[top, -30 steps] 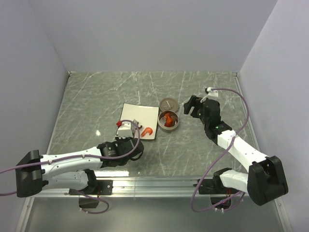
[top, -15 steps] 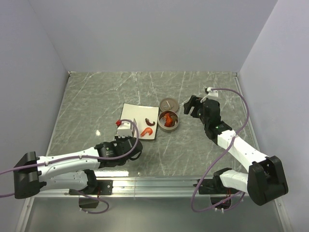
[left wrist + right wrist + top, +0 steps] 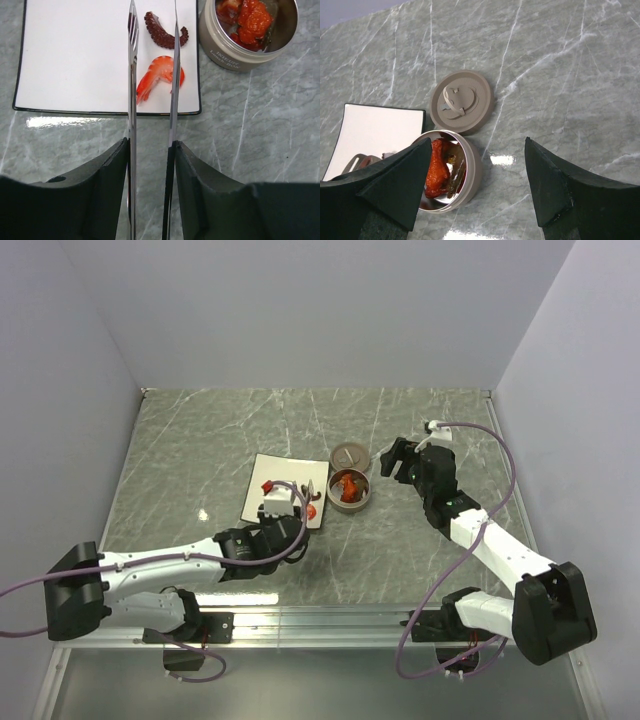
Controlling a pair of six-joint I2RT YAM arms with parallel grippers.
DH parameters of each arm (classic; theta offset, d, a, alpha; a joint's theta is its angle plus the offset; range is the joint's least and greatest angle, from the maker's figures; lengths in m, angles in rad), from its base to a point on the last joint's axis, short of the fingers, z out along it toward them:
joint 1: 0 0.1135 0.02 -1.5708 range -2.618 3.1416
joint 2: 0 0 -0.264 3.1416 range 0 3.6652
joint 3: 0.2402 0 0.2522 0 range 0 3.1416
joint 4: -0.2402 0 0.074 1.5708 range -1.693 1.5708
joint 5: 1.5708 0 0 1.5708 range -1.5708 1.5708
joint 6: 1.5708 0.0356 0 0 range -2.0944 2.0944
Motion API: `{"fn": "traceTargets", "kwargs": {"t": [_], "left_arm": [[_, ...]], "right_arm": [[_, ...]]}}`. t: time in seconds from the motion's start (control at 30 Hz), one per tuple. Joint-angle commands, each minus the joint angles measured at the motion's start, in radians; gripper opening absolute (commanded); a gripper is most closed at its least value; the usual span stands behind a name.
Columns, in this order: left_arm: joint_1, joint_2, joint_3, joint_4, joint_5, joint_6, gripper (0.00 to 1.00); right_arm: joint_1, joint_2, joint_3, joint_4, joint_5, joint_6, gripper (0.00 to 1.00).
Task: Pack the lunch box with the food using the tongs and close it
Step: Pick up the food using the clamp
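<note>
Top: left arm (image 3: 170, 562) reaches low toward the plate (image 3: 275, 472). Right arm (image 3: 490, 545) is bent, with right gripper (image 3: 398, 458) agape beside the tin (image 3: 352, 502).
Left wrist: left gripper (image 3: 151, 147) clamps the tongs (image 3: 132, 100), whose arms are apart over a shrimp (image 3: 159, 74).
Right wrist: lid (image 3: 462, 100) lies just beside the tin.

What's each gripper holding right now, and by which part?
Left gripper holds the tongs, squeezing both arms well behind the tips. Right gripper is open and holds nothing.
</note>
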Motion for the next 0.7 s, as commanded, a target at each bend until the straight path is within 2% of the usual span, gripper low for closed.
{"fn": "traceTargets", "kwargs": {"t": [0.0, 0.2, 0.67], "left_arm": [[0.016, 0.008, 0.044, 0.081, 0.025, 0.047, 0.47], [0.044, 0.06, 0.062, 0.064, 0.05, 0.049, 0.42], [0.045, 0.199, 0.165, -0.049, -0.01, 0.03, 0.34]], "right_arm": [[-0.006, 0.003, 0.011, 0.032, -0.001, -0.001, 0.82], [-0.006, 0.009, 0.013, 0.033, 0.0, 0.0, 0.82], [-0.006, 0.018, 0.019, 0.036, 0.005, -0.001, 0.82]]}}
